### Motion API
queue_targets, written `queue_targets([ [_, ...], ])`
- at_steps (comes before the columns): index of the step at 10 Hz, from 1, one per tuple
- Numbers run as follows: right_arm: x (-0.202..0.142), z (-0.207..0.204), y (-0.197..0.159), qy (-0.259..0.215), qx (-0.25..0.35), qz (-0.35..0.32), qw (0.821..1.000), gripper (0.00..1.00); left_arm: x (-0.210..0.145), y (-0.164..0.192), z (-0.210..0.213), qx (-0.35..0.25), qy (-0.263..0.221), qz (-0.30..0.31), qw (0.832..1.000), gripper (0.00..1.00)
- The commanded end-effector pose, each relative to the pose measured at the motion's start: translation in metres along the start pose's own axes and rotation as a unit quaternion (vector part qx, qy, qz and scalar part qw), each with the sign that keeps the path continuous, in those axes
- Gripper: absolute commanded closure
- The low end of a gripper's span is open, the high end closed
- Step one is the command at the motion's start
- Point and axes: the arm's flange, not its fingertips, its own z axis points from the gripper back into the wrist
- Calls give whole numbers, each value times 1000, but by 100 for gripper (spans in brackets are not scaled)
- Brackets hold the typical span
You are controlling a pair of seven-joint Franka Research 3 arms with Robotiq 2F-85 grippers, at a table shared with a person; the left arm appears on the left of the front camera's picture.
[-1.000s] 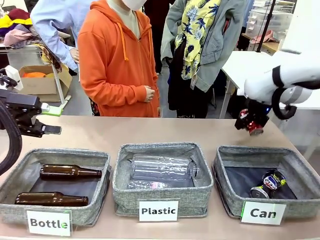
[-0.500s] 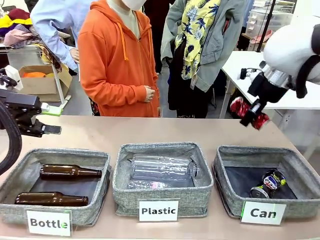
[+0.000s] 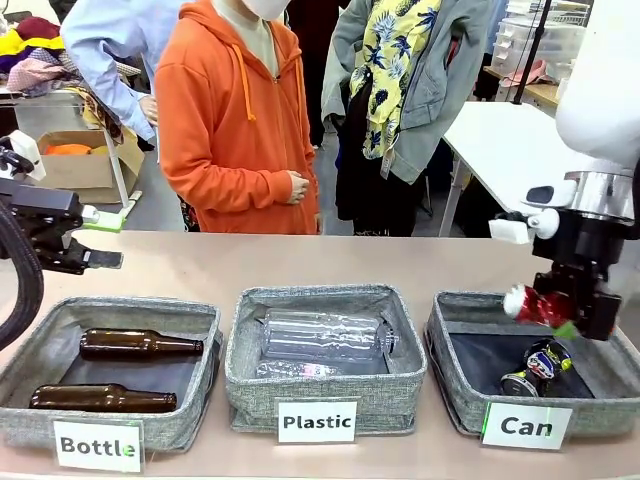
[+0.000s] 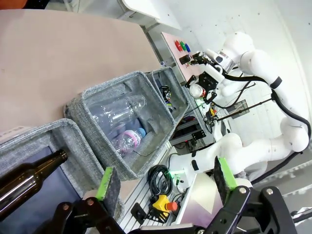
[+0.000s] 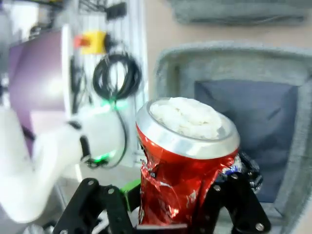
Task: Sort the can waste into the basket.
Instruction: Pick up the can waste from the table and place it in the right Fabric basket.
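The right gripper (image 3: 562,312) is clamped on the crushed red can (image 3: 533,305), carrying it on its side with the silver top pointing toward the middle of the table. It hangs over the "Can" basket (image 3: 452,372), above the far half of the bin and inside its rim; held there, the can should fall onto the dark lining rather than onto the table. In the right wrist view the dented red wall (image 5: 181,181) sits between the two black fingers, with the dark lining beyond it, which suits a straight drop.

The black can with blue-white print (image 3: 538,369) already lies in the same basket, near the middle of its floor. It sits almost under the gripper, so the red can may land against it; the blurred wrist view leaves the gap between them unclear.

The left gripper (image 4: 165,178) stands wide and empty at the table's left edge, above the far left corner of the "Bottle" basket (image 3: 30,400), probably parked clear of the work. The brown glass bottles (image 3: 135,345) and the clear plastic bottles (image 3: 325,335) lie in their own labelled bins, apart from the can basket.
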Motion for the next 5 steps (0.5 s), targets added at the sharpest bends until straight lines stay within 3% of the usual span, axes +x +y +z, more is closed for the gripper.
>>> queue_targets([
  [1,-4,16,-9,42,-22,23,999,100,0,-2,0,-5,-6,2,1000,0],
  [5,-6,11,-15,30,-49,2,998,100,0,-2,0,-5,-6,2,1000,0],
])
